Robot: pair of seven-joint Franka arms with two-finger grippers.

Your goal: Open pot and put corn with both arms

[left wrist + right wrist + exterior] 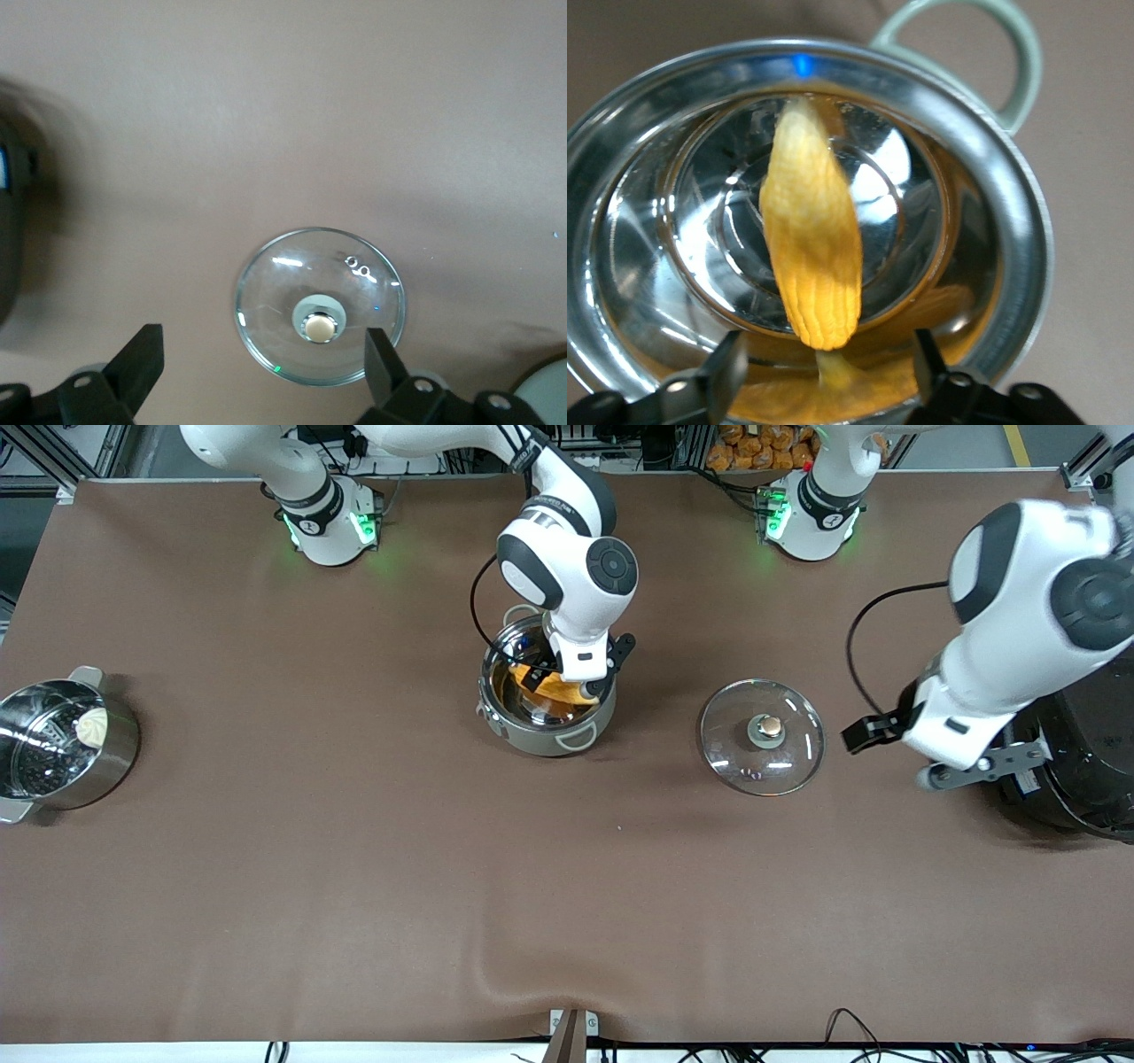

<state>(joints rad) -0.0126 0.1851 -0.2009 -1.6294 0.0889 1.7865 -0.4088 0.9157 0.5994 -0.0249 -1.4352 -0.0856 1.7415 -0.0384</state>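
The steel pot [576,737] stands lidless in the middle of the table. The yellow-orange corn [556,688] lies inside it, free of the fingers. My right gripper [565,684] hangs open just over the pot's mouth. In the right wrist view the corn [811,257] rests on the pot's bottom with its stub end toward the open right gripper [828,354], inside the rim [1010,221]. The glass lid [762,735] lies knob up on the table beside the pot, toward the left arm's end. My left gripper [873,735] is open and empty, up above the table beside the lid [275,301].
A steel pot with a perforated insert and a white lump [62,744] stands at the right arm's end of the table. A big black cooker [1081,762] stands at the left arm's end, under the left arm. The table's brown cover [567,886] is bare nearer the camera.
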